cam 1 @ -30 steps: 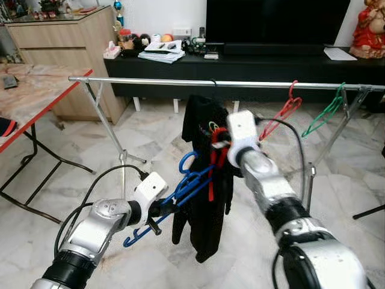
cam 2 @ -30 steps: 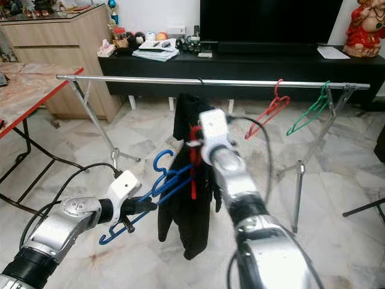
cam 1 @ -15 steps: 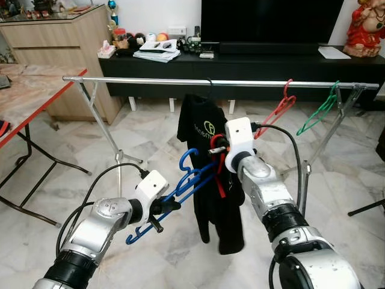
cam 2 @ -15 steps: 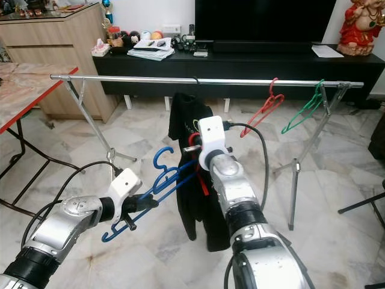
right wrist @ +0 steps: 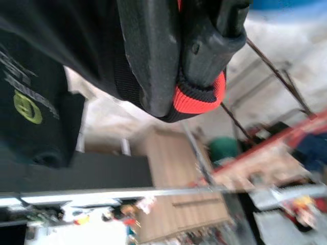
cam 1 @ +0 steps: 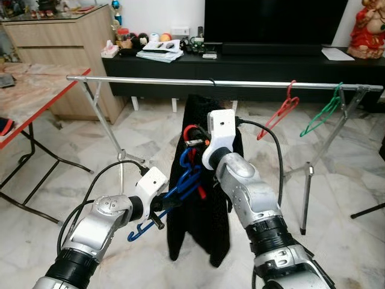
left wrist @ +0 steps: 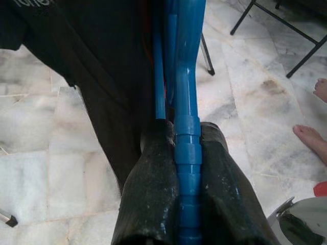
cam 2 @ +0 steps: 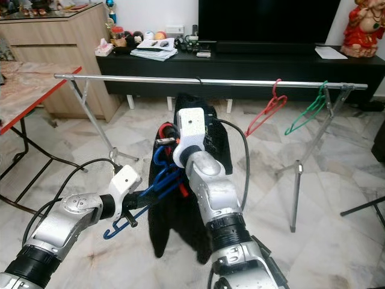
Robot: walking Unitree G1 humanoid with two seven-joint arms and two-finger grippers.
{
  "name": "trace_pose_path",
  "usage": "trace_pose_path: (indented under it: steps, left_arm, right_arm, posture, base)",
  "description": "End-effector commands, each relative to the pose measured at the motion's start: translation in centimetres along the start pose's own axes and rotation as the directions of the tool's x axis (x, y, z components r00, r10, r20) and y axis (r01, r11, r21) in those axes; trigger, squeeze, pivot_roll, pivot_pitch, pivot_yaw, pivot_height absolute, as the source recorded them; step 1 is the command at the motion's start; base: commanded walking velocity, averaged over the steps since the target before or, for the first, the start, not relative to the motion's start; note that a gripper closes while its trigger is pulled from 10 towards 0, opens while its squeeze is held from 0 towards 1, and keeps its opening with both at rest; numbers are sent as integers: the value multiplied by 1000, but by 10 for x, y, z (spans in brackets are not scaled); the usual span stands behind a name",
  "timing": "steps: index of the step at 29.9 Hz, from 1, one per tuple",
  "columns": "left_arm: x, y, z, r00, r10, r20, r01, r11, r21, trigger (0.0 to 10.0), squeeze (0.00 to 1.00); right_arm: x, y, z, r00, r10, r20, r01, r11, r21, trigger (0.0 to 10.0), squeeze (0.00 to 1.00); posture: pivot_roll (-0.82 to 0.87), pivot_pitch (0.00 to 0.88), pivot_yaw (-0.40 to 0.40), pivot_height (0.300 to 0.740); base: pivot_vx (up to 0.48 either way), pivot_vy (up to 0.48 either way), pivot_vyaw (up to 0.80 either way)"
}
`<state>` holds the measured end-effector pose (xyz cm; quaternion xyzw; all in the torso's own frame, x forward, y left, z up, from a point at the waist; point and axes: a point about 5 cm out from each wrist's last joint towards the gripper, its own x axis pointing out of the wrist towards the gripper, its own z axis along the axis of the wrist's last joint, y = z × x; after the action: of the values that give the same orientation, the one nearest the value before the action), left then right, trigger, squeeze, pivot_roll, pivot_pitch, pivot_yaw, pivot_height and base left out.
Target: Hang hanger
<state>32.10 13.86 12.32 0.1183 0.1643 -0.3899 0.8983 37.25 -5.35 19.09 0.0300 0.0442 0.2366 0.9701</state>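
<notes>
Hanger mid-air below rail (cam 1: 180,81): left hand (cam 1: 161,206) clamps blue hanger (cam 1: 180,186), right hand (cam 1: 195,142) grips red-trimmed black garment against black shirt (cam 1: 201,229) — I lift hook clear above rail, lower squarely.

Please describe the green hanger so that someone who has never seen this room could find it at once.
Find the long silver rail on its stand before the black TV cabinet. The green hanger hangs at its right end, just beyond a red hanger; it is the only green one.
</notes>
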Motion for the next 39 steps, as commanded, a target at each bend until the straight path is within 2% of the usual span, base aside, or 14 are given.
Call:
trace_pose_path:
  steps: [1,2,5,9,13,16,18,23,24,25,26,39]
  left_arm:
    - [-2,4,8,998,17,56,-16,1000,-4,10000,0]
    - [-3,6,9,997,33,66,-32,999,-5,10000,0]
    - [-2,9,11,995,57,83,-56,998,-12,10000,0]
    - [-2,8,12,995,48,91,-46,999,-19,10000,0]
    - [-2,6,11,996,21,84,-19,1000,-22,10000,0]
    - [-2,3,9,997,3,80,-1,1000,-25,10000,0]
    - [-1,2,9,997,-5,80,7,1000,-26,10000,0]
    - [0,0,9,997,-23,80,25,999,-27,10000,0]
    - [0,-1,9,996,-36,77,38,999,-26,10000,0]
    - [0,-1,9,996,-36,77,38,999,-26,10000,0]
    - [0,-2,9,996,-45,75,47,999,-27,10000,0]
    - [0,-2,9,996,-45,75,47,999,-27,10000,0]
  right_arm:
    - [-1,-2,0,1000,-2,1,2,999,-35,10000,0]
    - [-5,-9,-3,1000,-9,-18,8,997,-78,10000,0]
    - [-12,-17,-7,999,-17,-40,12,995,-101,10000,0]
    - [-18,-38,-13,995,-86,-59,75,983,-168,10000,0]
    - [-22,-45,-10,997,-69,-38,60,978,-201,10000,0]
    - [-24,-37,2,998,62,30,-54,972,-230,10000,0]
    - [-27,-28,9,984,168,59,-151,961,-232,10000,0]
    - [-30,-21,10,963,268,38,-247,926,-285,10000,0]
    - [-32,-21,7,952,307,2,-290,901,-322,10000,0]
    - [-32,-21,7,952,307,2,-290,901,-322,10000,0]
    - [-34,-20,6,941,338,-15,-322,881,-346,10000,0]
    - [-34,-20,6,941,338,-15,-322,881,-346,10000,0]
  posture:
    - [57,51,3,740]
    - [56,51,2,740]
    - [54,50,1,740]
    - [52,46,5,740]
    - [52,42,7,740]
    - [49,38,10,740]
    - [47,35,11,740]
    - [47,34,11,740]
    - [48,32,12,740]
    - [48,32,12,740]
    - [49,34,13,740]
    - [49,34,13,740]
  base:
    - [0,0,0]
    - [0,0,0]
    - [0,0,0]
    - [0,0,0]
    - [0,0,0]
    - [0,0,0]
    - [0,0,0]
    - [0,0,0]
    - [0,0,0]
    - [0,0,0]
    - [0,0,0]
    - [0,0,0]
